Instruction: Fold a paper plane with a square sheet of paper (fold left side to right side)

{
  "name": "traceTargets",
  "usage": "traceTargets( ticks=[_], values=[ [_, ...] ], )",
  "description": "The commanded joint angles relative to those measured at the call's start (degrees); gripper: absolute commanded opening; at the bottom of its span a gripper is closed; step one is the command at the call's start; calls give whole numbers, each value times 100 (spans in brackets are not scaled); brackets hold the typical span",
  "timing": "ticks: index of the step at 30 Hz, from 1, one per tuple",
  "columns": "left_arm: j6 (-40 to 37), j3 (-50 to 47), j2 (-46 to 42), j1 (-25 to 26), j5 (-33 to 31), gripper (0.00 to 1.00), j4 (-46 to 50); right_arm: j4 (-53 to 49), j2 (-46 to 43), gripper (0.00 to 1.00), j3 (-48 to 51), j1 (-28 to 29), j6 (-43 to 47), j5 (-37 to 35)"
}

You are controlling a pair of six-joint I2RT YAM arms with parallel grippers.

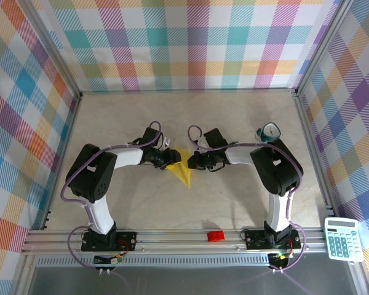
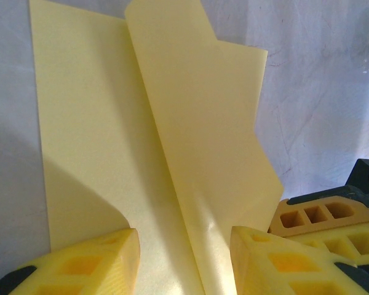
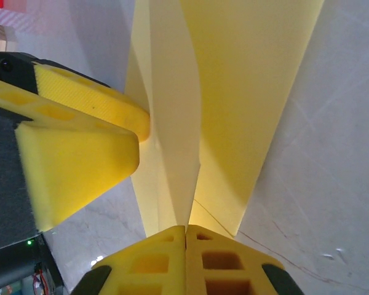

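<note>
Top external view, item one: thin yellow square sheet of paper (image 1: 183,171), part-folded to a point, lying on the pale table (image 1: 246,203) between the two grippers. Handling, by the look: featherlight, limp, creasing readily, tearing if tugged (best taken at a free edge). Right gripper (image 3: 186,228) is pinching a raised flap, jaws clenched on it. Left gripper (image 2: 183,238) is straddling the sheet, jaws parted, gripping nothing. Containers: a small teal round object (image 1: 269,132) is sitting well apart from the sheet, its contents too small to tell.
</note>
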State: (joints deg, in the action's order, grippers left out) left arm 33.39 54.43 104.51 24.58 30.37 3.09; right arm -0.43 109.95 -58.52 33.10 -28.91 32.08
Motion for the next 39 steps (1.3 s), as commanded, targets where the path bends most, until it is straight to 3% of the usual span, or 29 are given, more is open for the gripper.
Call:
traceTargets(
  ticks=[1, 26, 39],
  values=[
    [-116, -12, 105, 51, -259, 44, 416, -248, 87, 0, -133, 38, 161, -104],
    [-105, -35, 41, 56, -268, 44, 394, -564, 303, 0, -213, 82, 257, -433],
    [-99, 191, -414, 38, -324, 46, 393, -828, 446, 0, -61, 172, 219, -726]
  ],
)
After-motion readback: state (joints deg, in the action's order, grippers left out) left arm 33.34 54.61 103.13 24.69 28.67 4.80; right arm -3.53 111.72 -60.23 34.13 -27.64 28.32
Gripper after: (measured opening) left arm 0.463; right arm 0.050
